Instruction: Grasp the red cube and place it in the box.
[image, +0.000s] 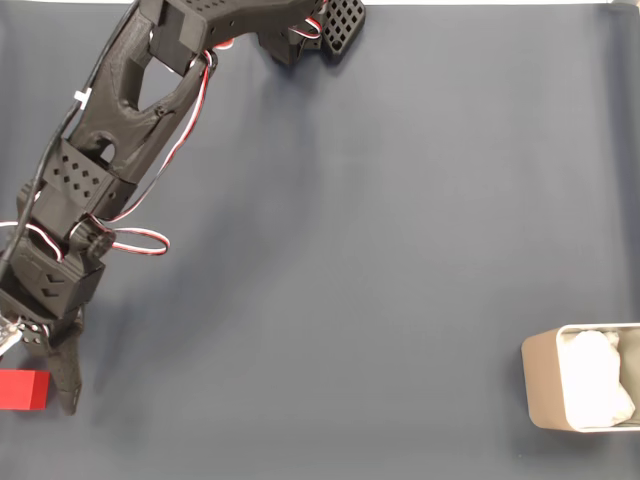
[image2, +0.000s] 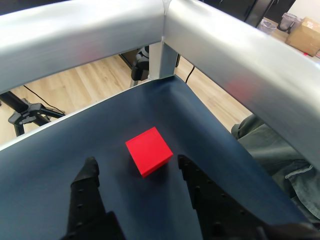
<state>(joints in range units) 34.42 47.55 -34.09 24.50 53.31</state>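
Note:
The red cube (image: 24, 389) lies on the dark blue mat at the far lower left of the fixed view, close to the picture's left edge. In the wrist view the red cube (image2: 148, 150) sits just ahead of the two black fingertips, in line with the gap between them. My gripper (image2: 136, 161) is open and low over the mat, touching nothing that I can see. In the fixed view one black finger (image: 68, 385) stands right beside the cube. The box (image: 540, 385), beige with white lining (image: 595, 390), stands at the lower right edge, far from the gripper.
The arm (image: 130, 90) stretches from the top down to the lower left. A black perforated part (image: 340, 25) sits at the top. In the wrist view, aluminium frame rails (image2: 235, 60) meet over the mat's corner (image2: 170, 82), beyond the cube.

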